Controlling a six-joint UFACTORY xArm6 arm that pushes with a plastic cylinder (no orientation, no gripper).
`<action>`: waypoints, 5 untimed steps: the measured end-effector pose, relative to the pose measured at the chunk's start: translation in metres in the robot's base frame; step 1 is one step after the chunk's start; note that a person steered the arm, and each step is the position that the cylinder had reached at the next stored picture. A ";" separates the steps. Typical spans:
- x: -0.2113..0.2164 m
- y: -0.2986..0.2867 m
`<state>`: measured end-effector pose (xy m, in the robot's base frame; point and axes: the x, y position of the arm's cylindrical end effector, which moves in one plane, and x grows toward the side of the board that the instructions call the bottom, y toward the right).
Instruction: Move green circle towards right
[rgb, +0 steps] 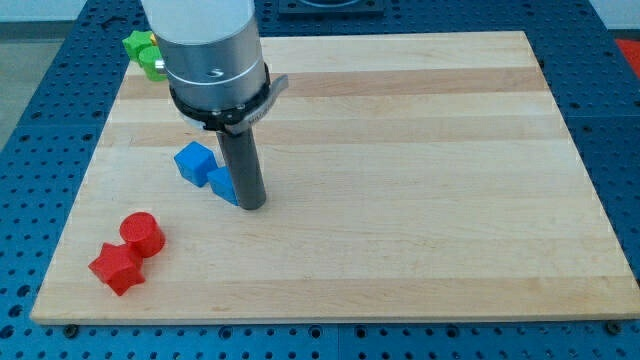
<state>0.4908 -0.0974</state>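
Green circle (153, 64) sits at the surface's (420, 160) far-left corner, mostly hidden behind the arm housing; a second green block (136, 45) touches it, shape unclear. No gripper on this rig, so nothing to spread or pinch, just my tip (251, 204), well apart from the green pair, down toward the near-left and touching a blue block (224, 185). Another blue block (195, 161) is just beside that one. Red circle (141, 234) and a red star-like block (117, 267) rest near the near-left corner. To do it well, I'd route my tip around the blues, get onto the green circle's left side, then push straight toward the right edge, centered so it doesn't slip off.
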 end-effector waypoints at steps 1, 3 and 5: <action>-0.011 -0.008; -0.018 -0.013; -0.029 0.031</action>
<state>0.4614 -0.0662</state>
